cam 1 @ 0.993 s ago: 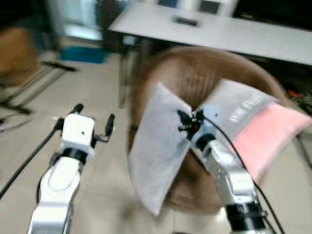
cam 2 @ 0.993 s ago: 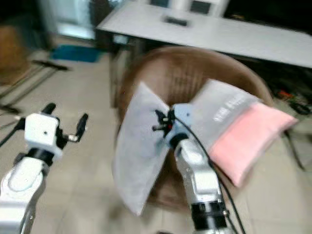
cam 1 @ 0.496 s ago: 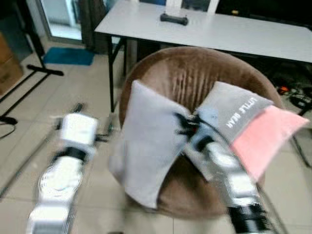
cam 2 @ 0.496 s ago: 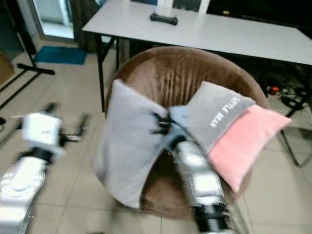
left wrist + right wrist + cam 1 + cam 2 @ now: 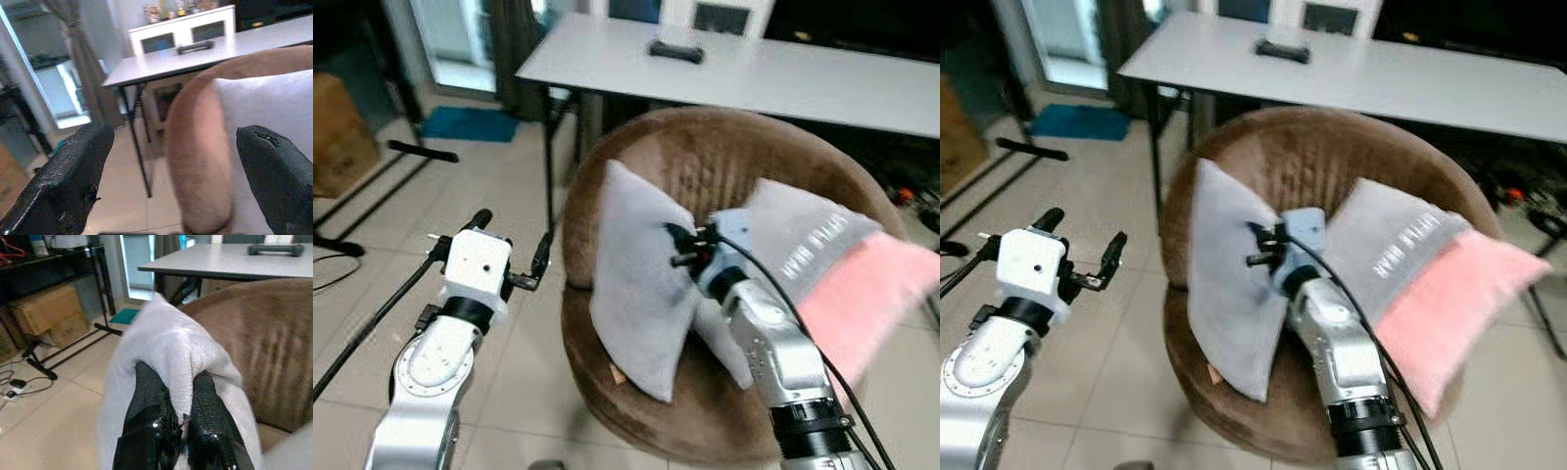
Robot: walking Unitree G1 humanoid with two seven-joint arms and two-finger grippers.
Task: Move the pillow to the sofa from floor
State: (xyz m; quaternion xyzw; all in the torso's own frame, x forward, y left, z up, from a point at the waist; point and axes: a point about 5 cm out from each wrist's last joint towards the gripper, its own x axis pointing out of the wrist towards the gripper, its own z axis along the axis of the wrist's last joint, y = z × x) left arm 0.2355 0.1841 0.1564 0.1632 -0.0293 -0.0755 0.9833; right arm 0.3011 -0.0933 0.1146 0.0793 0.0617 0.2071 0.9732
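Pillow (image 5: 641, 279) is pinched in right gripper (image 5: 683, 247) jaws above the sofa (image 5: 724, 162); left gripper (image 5: 509, 245) jaws apart.

Both eye views are looking forward and down from the robot's head onto the brown round chair (image 5: 724, 166), with the white table (image 5: 1410, 78) standing close behind it; they are sharing nearly the whole scene. The left wrist camera is facing the chair's left rim from just beside it. The right wrist camera is sitting very near the grey pillow (image 5: 171, 347), facing the far-left floor.
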